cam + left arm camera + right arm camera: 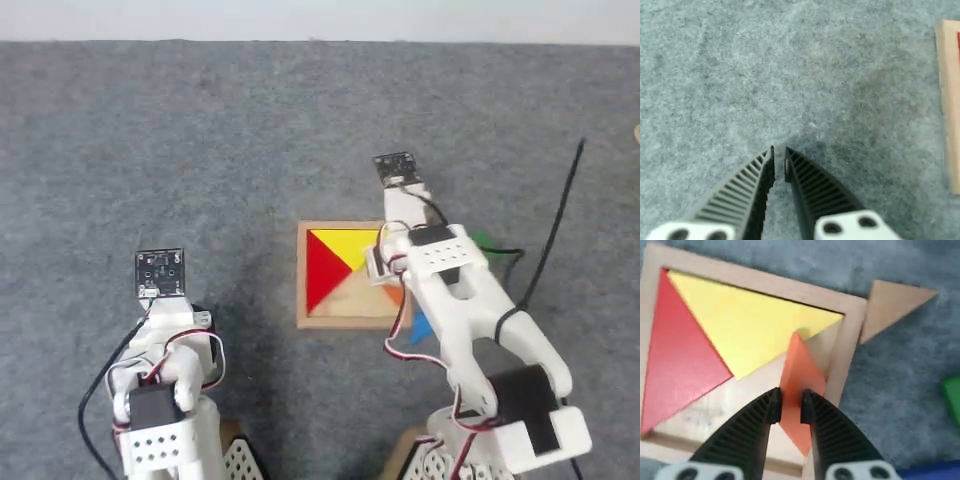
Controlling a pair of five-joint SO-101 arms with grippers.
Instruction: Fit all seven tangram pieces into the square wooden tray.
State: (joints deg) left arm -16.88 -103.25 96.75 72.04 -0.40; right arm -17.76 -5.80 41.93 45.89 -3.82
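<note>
From above: a square wooden tray [345, 322] in the middle of the grey counter [200, 150], with a red triangle [325, 270] flat along its left side and a yellow triangle [350, 245] flat along its far side, the two meeting edge to edge. Right arm [450, 290] across the tray's right rim, covering that side. A sliver of an orange piece [395, 295] under the arm, at the tray's right inner edge. A blue piece [420, 325] on the counter just outside the tray's near right corner, half under the arm. A green piece [482, 240] peeking out beyond the arm, off the tray. Left arm [165, 370] low on the left over bare counter, well apart from the tray.

Over to the left wrist: left end effector [779, 160] aimed down at grey counter, fingers almost together, just a thin slit between the tips and nothing in it. A strip of tray rim in sight, well apart from the tips.

Now the right wrist: right end effector [790, 402] clamped on the orange piece, a finger pressed to each face. Holds it on edge and tilted, one tip by the yellow triangle's corner, the other end over the tray's rim. Cannot tell whether it touches the tray floor. Bare floor between it and the red triangle. A plain wooden triangle [887, 305] on the counter just beside the tray's outer corner.
</note>
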